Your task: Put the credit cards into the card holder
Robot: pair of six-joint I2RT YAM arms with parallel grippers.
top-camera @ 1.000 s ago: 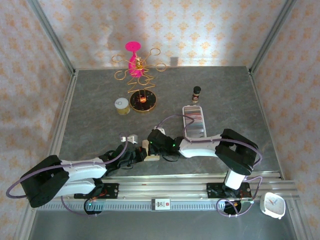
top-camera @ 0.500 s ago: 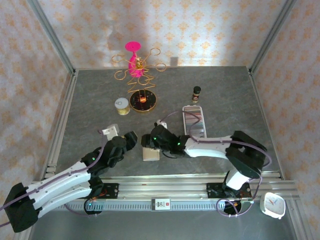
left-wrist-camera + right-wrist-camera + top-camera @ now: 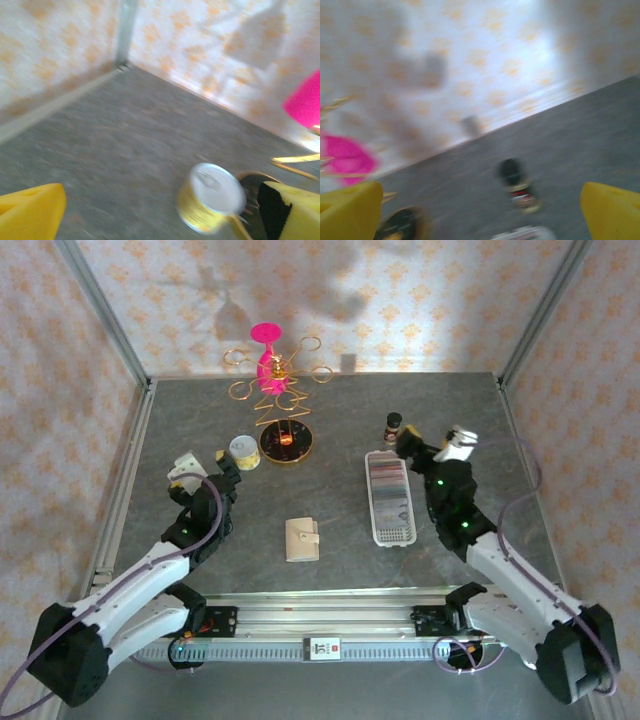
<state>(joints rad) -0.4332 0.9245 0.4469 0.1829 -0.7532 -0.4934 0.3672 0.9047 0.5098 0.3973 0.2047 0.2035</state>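
The beige card holder lies folded shut on the grey table, midway between the two arms and touched by neither. The credit cards stand in a row inside the long white perforated tray at centre right. My left gripper is raised over the left part of the table, far from the holder. It is open and empty, and its yellow pads stand wide apart. My right gripper hovers by the tray's far end, also open and empty, with its yellow pads wide apart.
A small yellow tin stands ahead of the left gripper. Beside it is a gold wire stand holding a pink cup. A small dark-capped bottle stands just beyond the tray. A white clock sits at the near right.
Both grippers have opened, let go of the card holder and swung away from the table's centre, left one to the far left, right one to the far right. The holder stays lying shut.
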